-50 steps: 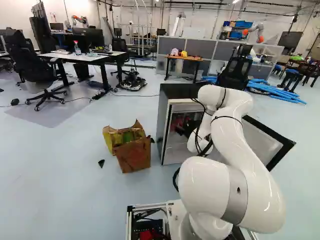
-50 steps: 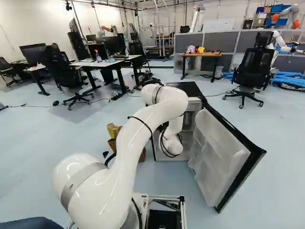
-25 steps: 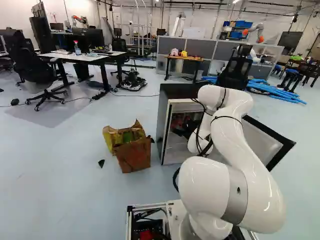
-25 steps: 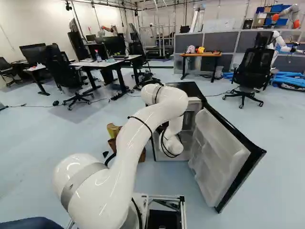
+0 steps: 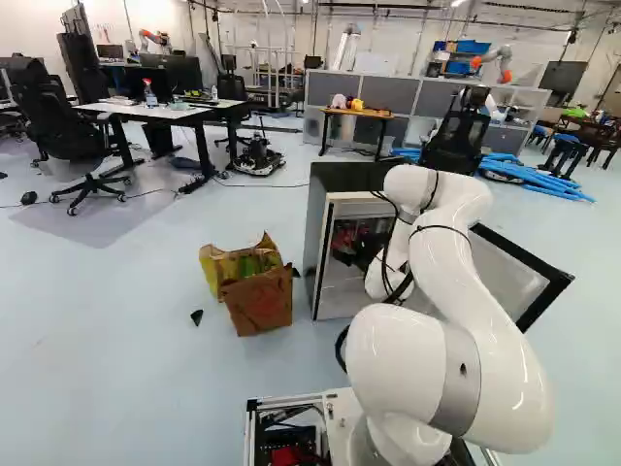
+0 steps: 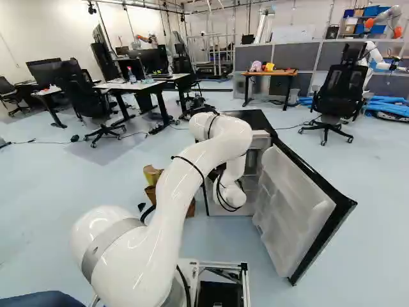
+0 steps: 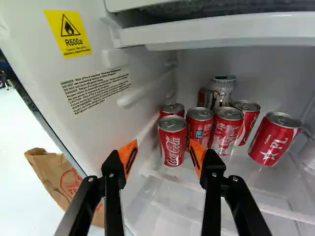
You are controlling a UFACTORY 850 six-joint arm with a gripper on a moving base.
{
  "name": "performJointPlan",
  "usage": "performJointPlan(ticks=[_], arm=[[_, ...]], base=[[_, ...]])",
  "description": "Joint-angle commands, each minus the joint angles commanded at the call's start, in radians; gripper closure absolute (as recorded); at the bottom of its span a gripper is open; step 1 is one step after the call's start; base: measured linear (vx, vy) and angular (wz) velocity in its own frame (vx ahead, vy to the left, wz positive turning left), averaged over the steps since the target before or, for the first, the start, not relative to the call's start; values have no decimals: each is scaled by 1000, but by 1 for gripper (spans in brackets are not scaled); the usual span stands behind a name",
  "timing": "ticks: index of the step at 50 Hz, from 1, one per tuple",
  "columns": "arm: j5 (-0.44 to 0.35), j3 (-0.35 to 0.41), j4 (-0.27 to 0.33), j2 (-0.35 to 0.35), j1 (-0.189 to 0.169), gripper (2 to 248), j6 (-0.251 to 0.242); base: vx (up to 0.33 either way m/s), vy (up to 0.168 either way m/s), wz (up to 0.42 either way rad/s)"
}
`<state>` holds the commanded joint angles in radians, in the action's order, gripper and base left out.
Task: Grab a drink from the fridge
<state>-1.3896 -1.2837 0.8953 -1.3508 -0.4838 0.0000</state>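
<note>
Several red cans (image 7: 173, 142) show in wrist view, hidden in right base view.

Yellow rectangular sticker (image 7: 67, 33): "R600a" beneath a black-bordered flame triangle, on the fridge's smooth white inner wall (image 7: 93, 142).
Black printed block (image 7: 96, 91): same wall, lines opening "DANGER".
Front red metal can (image 7: 172, 147): "Coca-Cola" in white script.
Red metal can with white star (image 7: 274, 139): lettering unclear.
Brown paper bag (image 7: 51, 179): round red print, unreadable.
</note>
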Motion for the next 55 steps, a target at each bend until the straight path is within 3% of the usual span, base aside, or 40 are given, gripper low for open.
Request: performJointPlan(ticks=[24,55], arm=[[0,-4,0,-2,1,88,0],[0,-78,0,-35,15,88,0]], base=[[0,0,0],[0,0,0]])
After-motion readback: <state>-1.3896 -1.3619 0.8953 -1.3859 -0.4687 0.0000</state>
